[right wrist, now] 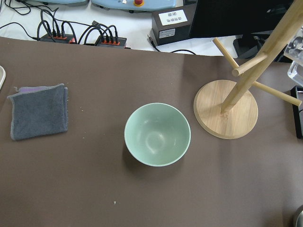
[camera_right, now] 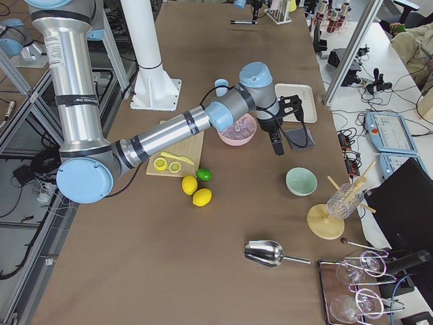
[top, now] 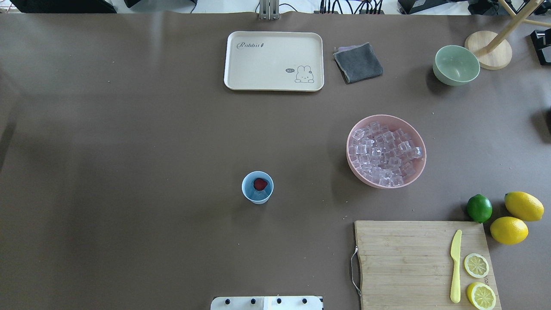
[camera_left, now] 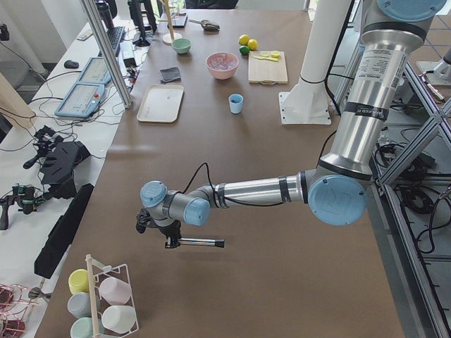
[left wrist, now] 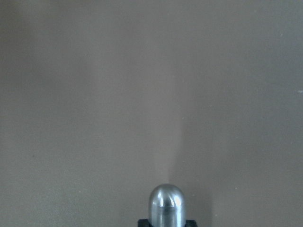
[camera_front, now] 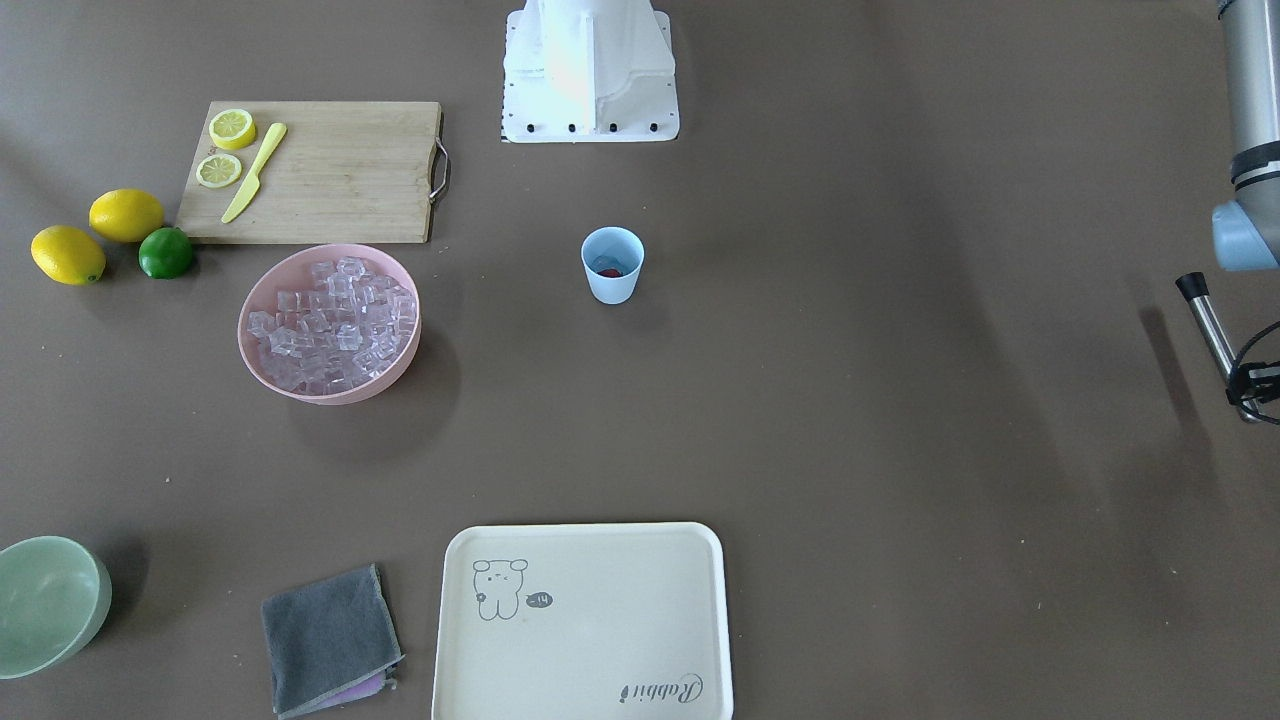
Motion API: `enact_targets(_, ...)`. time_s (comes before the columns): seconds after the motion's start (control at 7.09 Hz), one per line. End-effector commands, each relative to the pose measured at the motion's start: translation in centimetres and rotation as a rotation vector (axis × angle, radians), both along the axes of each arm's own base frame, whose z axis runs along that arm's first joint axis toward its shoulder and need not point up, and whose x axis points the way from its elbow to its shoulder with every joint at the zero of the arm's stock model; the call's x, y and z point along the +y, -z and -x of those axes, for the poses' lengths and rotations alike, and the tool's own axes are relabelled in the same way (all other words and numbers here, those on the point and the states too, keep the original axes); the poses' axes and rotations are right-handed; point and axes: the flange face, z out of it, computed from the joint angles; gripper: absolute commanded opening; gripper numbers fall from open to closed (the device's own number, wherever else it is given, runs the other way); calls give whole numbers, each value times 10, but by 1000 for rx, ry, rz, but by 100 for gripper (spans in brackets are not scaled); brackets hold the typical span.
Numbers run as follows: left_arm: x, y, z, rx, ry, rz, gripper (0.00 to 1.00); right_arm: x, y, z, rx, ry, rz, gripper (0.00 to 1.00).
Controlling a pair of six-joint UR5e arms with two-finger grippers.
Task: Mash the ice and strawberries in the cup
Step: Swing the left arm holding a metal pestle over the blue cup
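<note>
Gripping a steel muddler point(camera_left: 201, 242) sideways, the left jaws are closed on its shaft, with the cup point(camera_front: 611, 288) well apart from them on the desk point(top: 129, 193). That cup holds the strawberry point(top: 259, 184) and what looks like ice point(top: 259, 196). It is light, thin plastic and would likely tip unless braced at its wall. Beyond it from those jaws, a pink bowl point(top: 348, 155) is heaped with hard, slippery ice cubes point(top: 385, 157). The right jaws hang over a green bowl point(right wrist: 157, 135); they are wide open.

The rounded, polished end of a metal rod point(left wrist: 166, 204) pokes in at the bottom edge, with plain brown bench point(left wrist: 142, 85) beyond it, faintly streaked pale.
</note>
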Motion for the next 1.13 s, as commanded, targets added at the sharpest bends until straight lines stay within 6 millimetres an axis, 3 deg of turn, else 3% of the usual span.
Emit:
enact_targets(0.0,-45,76,9,21,37,-91,0,0,1,0,-1,2,-2,100)
enact_targets(0.28,-83,174,12,52,57,-246,0,8,-1,0,-7,8,4,100)
enact_targets(0.56,-86,265,1,104,66,-411,0,7,-4,0,-10,10,10,100)
enact_targets(0.85,-72,341,-36,195,90,-526,0,6,-8,1,-9,9,20,100)
enact_targets(0.99,-63,368,-71,261,85,-573,0,4,-14,2,-5,10,32,100)
